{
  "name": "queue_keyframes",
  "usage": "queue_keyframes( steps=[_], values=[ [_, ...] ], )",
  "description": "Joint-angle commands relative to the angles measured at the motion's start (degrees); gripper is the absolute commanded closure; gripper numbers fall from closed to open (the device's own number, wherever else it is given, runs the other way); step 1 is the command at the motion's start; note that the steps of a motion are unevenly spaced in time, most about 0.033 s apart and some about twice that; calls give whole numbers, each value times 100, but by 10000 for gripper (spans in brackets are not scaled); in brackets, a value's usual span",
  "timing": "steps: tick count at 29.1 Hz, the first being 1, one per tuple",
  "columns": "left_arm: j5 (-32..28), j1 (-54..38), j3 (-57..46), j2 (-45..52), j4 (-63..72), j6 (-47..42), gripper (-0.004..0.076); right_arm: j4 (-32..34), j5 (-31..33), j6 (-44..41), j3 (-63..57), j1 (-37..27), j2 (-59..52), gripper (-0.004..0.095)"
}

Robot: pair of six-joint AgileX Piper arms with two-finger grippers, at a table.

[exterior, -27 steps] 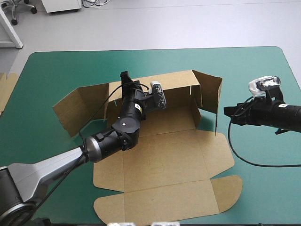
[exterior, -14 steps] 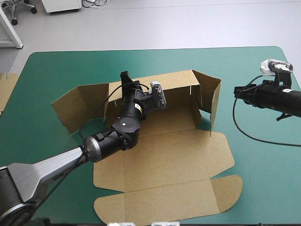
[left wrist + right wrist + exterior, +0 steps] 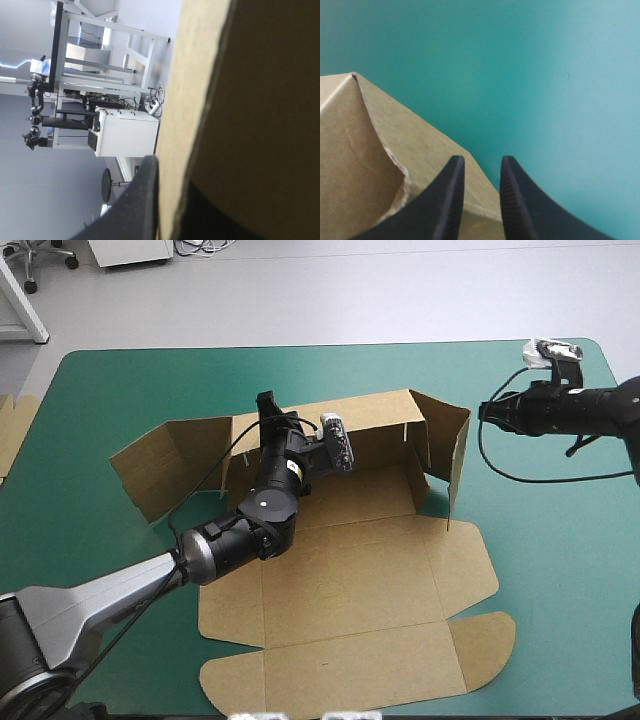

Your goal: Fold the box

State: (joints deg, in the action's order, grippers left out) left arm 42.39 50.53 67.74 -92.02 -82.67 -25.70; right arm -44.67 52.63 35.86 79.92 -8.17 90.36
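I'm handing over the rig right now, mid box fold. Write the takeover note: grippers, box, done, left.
Left gripper: shut on the box, pinching the top edge of its raised back wall.
Right gripper: open by a narrow gap, holding nothing, beside the upper corner of the right side wall.
Done: back wall and both side walls are up; the left side wall leans outward.
Left: front panels lie flat on the teal-green cover; walls not yet tucked.

The raised right wall point(image 3: 450, 440) of the box point(image 3: 350, 570) bars passage inward (bare teal-green cover point(image 3: 560, 560) beside it).
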Motion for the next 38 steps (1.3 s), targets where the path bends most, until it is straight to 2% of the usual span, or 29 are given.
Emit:
queue_keyframes(
  steps=[1, 6, 11, 15, 20, 22, 29, 31, 38],
  values=[
    [65, 36, 202, 244, -295, -88, 734, -127, -169, 10, 406, 230, -62, 669],
    [43, 36, 202, 244, -295, -88, 734, 52, 50, 73, 487, 504, -30, 669],
    [33, 36, 202, 244, -295, -88, 734, 158, 901, 206, 487, 550, -58, 669],
    [-13, 36, 202, 244, -295, -88, 734, 474, 1202, 310, 487, 550, -237, 669],
    [-98, 36, 202, 244, -295, -88, 734, 316, 1442, 833, 476, 633, -323, 665],
    [-98, 36, 202, 244, -295, -88, 734, 353, 1442, 967, 476, 756, -308, 630],
    [-98, 36, 202, 244, -274, -88, 734, 450, 1421, 1228, 476, 1222, -252, 363],
    [-108, 36, 202, 244, -274, -88, 734, 464, 1396, 1228, 476, 1238, -246, 336],
    [-110, 36, 202, 244, -298, -35, 734, 355, 1182, 1056, 476, 1283, -246, 335]
  ],
)
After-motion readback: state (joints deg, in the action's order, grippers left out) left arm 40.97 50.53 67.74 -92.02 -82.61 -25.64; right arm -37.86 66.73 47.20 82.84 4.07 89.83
